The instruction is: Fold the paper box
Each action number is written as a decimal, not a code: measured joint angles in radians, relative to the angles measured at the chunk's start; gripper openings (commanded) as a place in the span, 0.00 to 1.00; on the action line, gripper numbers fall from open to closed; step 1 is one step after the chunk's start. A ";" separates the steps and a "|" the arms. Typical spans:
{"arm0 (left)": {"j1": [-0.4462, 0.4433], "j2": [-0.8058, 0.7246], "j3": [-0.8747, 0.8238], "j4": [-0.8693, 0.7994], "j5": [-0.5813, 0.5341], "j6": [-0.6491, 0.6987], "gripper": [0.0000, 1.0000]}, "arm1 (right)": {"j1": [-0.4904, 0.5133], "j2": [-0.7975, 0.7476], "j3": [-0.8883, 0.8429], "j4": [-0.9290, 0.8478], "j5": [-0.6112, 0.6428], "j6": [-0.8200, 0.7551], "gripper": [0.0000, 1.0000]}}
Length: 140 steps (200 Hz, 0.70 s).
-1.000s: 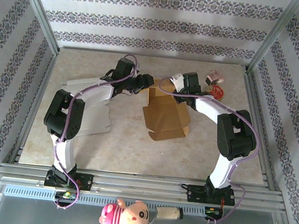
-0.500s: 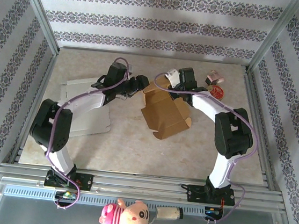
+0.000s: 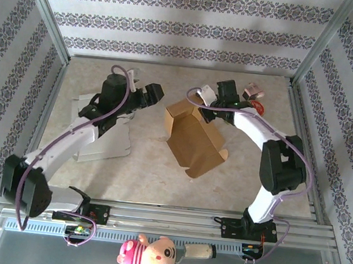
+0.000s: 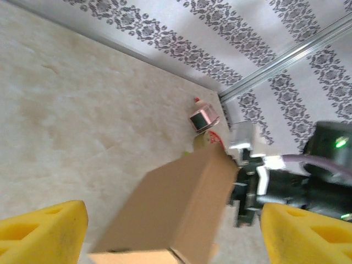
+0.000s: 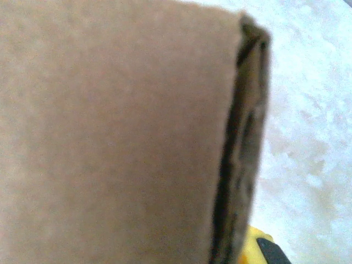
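The paper box (image 3: pixel 191 140) lay mid-table, its long axis running from far left to near right, with bare table (image 3: pixel 146 173) open on its near side. The right gripper (image 3: pixel 206 108) was clamped on its far edge. Since the earlier frame, the left gripper (image 3: pixel 153 94) had drawn back leftward, jaws apart, clear of the box.

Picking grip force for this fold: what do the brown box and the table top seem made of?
The box looks like brown cardboard, matte, with creased flaps and a doubled folded edge in the right wrist view. The table looks like beige stone or stone-print laminate, mottled and faintly veined; which of the two is unclear.
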 measured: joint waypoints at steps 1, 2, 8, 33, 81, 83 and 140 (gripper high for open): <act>0.000 -0.005 -0.004 -0.002 -0.002 0.003 0.83 | 0.001 0.000 0.005 -0.008 0.003 -0.007 0.00; 0.000 -0.007 -0.005 -0.003 -0.002 0.005 0.83 | 0.003 0.000 0.014 -0.024 0.011 -0.019 0.00; 0.000 -0.024 -0.021 -0.009 -0.011 0.016 0.83 | 0.011 0.000 0.053 -0.083 0.034 -0.057 0.00; 0.000 -0.050 -0.068 -0.030 -0.031 0.041 0.83 | 0.085 0.000 0.216 -0.336 0.230 -0.249 0.06; 0.000 -0.031 -0.081 -0.026 -0.024 0.034 0.83 | 0.259 0.072 0.253 -0.523 0.520 -0.496 0.10; 0.000 -0.029 -0.081 -0.026 -0.021 0.033 0.83 | 0.265 0.084 0.249 -0.518 0.528 -0.500 0.10; 0.000 -0.020 -0.081 -0.028 -0.006 0.035 0.85 | 0.363 0.311 0.134 -0.363 0.600 -0.524 0.14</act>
